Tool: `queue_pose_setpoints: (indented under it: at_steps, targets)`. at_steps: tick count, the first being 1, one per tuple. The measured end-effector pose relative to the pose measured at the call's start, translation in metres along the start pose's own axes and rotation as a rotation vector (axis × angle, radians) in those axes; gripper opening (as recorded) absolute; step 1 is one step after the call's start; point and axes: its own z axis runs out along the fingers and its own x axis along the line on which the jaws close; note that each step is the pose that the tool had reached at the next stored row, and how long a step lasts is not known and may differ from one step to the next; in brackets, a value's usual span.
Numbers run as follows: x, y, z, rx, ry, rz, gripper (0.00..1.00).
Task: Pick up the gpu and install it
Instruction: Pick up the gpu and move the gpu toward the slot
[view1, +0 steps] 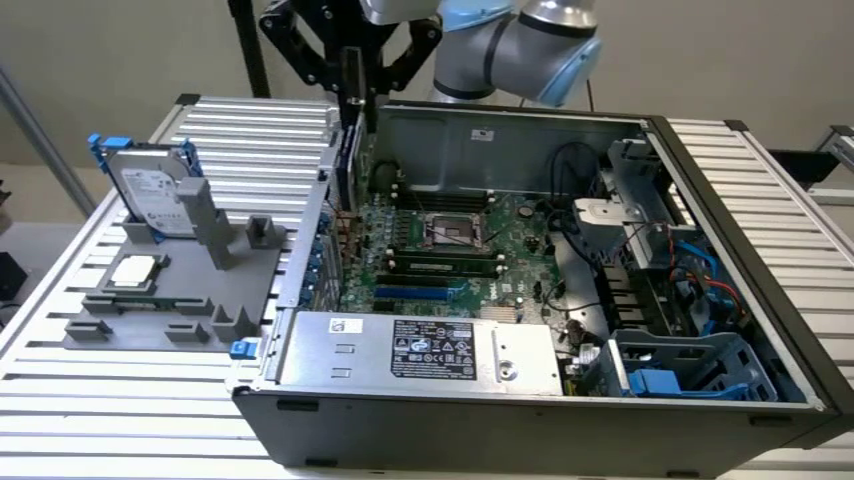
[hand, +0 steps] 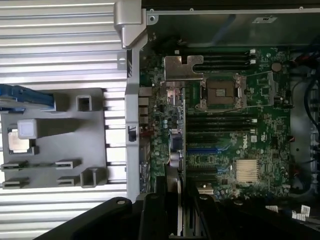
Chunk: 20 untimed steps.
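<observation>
The gpu (view1: 350, 150) hangs edge-down just inside the case (view1: 534, 150) wall, above the uncovered motherboard (view1: 454, 250). The pincer (view1: 352, 92) is pinching its top edge.

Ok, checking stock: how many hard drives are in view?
1: the hard drive with blue rails stands on the grey holder, left of the computer case in the exterior view. Others may hide inside the case.

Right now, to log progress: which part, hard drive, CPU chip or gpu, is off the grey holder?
The gpu, held edge-on by the gripper over the case; the hard drive stands on the holder and the CPU chip lies on it.
</observation>
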Motion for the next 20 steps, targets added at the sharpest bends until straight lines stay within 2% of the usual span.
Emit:
queue_pose_setpoints:
  at_steps: [12,20]
  targets:
    - [-0.053,0.0018,0.0199,0.0082,-0.0003,-0.002,0.00]
    - [-0.075,0.0022,0.0347,0.0212,-0.0002,-0.024,0.00]
